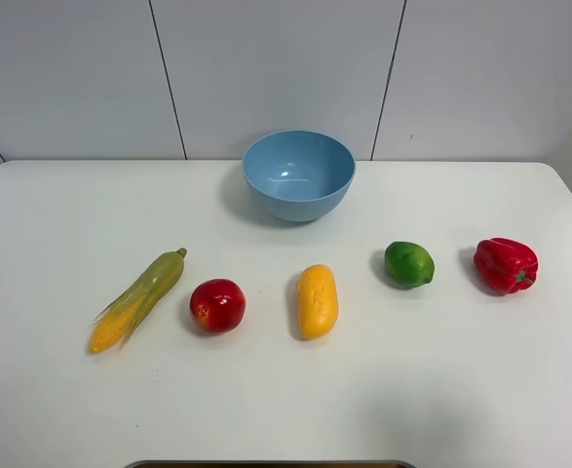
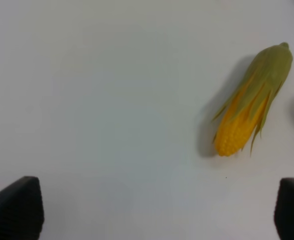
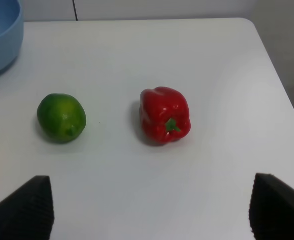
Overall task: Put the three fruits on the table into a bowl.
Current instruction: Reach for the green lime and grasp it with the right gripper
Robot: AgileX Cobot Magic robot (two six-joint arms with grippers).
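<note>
The light-blue bowl (image 1: pixel 298 175) stands empty at the back middle of the white table (image 1: pixel 61 210). In front of it lie, left to right, the red apple (image 1: pixel 217 305), the yellow-orange mango (image 1: pixel 317 300) and the green lime (image 1: pixel 408 264). The lime (image 3: pixel 61 117) and the bowl's rim (image 3: pixel 1 35) also show in the right wrist view. Neither arm shows in the exterior high view. My left gripper (image 2: pixel 157 212) is open above bare table near the corn. My right gripper (image 3: pixel 149 210) is open, short of the lime and pepper. Both are empty.
A corn cob with green husk (image 1: pixel 139 298) lies left of the apple and shows in the left wrist view (image 2: pixel 252 107). A red bell pepper (image 1: pixel 505 264) lies right of the lime, also in the right wrist view (image 3: pixel 165 115). A wall stands behind the table.
</note>
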